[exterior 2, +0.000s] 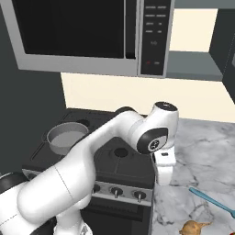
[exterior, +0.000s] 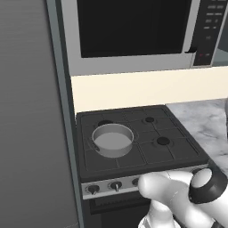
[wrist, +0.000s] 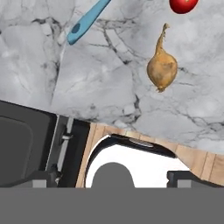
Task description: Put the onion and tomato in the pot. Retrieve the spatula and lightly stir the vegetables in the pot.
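Note:
The grey pot (exterior: 112,140) stands on the stove's front left burner with nothing in it, and it also appears in the right base view (exterior 2: 66,136). To the right of the stove, on the marble counter, lie the golden-brown onion (wrist: 162,68), the red tomato (wrist: 183,4) and the teal spatula (wrist: 86,22). The right base view shows the onion (exterior 2: 195,226) near the counter's front edge, with the spatula (exterior 2: 213,201) just behind it. My gripper (wrist: 116,178) hangs open and holds nothing. It points down over the counter's front edge beside the stove, well short of the onion.
A microwave (exterior 2: 92,34) hangs above the stove (exterior: 142,147). Knobs (exterior: 116,185) line the stove's front panel. A tall dark cabinet side (exterior: 31,116) walls off the left. The marble counter (exterior 2: 202,151) stretches to the right, and wooden floor (wrist: 197,159) lies below its edge.

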